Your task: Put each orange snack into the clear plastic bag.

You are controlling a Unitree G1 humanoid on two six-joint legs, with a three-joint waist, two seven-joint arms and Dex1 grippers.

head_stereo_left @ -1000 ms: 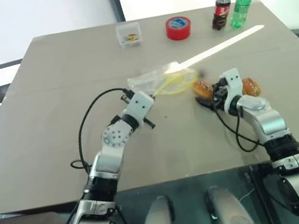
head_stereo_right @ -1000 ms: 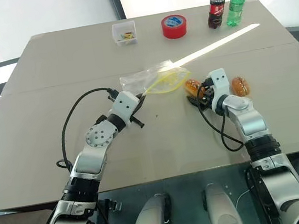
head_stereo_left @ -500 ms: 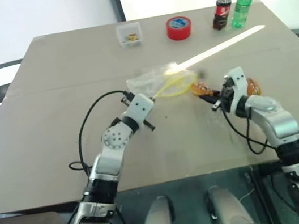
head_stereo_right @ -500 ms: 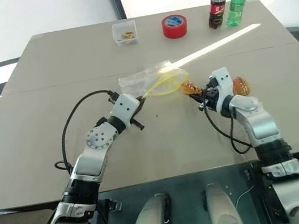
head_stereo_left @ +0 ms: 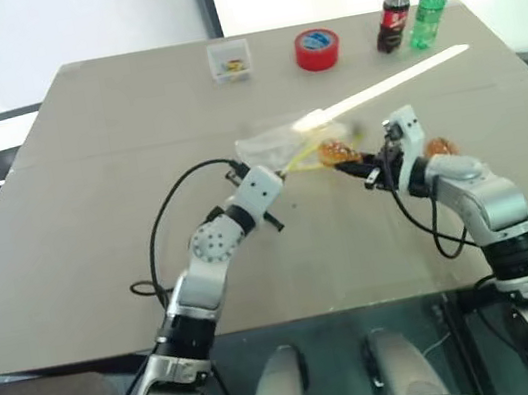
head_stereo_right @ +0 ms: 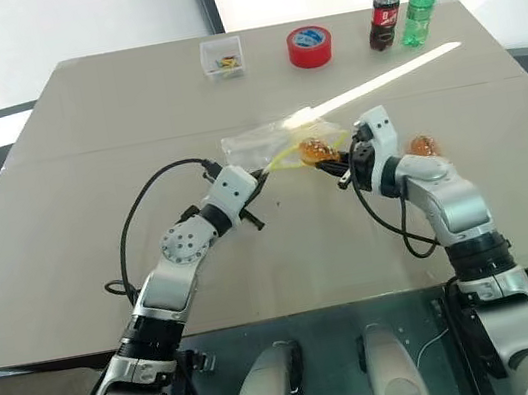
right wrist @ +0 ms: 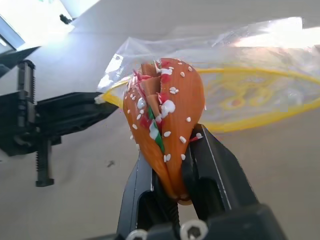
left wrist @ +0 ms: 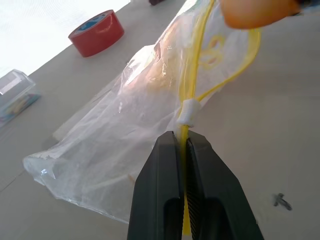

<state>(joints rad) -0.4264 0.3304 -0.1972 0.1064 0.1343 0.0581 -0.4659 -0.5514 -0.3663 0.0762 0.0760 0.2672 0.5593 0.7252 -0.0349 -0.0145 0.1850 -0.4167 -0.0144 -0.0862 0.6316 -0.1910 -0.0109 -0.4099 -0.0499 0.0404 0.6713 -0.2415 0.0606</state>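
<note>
A: We are looking down on the grey table [head_stereo_left: 93,206], and the left gripper [left wrist: 182,145] is clenched on the yellow strip of the crinkly clear plastic bag [left wrist: 115,135], pinching that edge just below a small white slider. The bag sits mid-table, its mouth gaping in a yellow loop toward the right.

B: And over on the right, we see the right gripper [right wrist: 172,165] grasping one small oval orange snack [right wrist: 165,120], a speckled bun-like piece with red and green showing along its seam. The two black fingers squeeze it from both sides.

A: We have that snack held right at the bag's open mouth, just beside the yellow loop. Whether it touches the plastic, we cannot tell.

B: The second orange snack [head_stereo_right: 424,145] lies on the table to the right of the right gripper, close behind its wrist.

A: Along the far edge we spot a small clear square box [head_stereo_left: 229,60], then a red roll of tape [head_stereo_left: 316,49] to its right, then a dark cola bottle with a red cap [head_stereo_left: 392,14] and a green bottle with a yellow cap [head_stereo_left: 425,10] standing side by side.

B: A bright stripe of sunlight [head_stereo_left: 396,79] runs across the table from the bag toward the far right.
</note>
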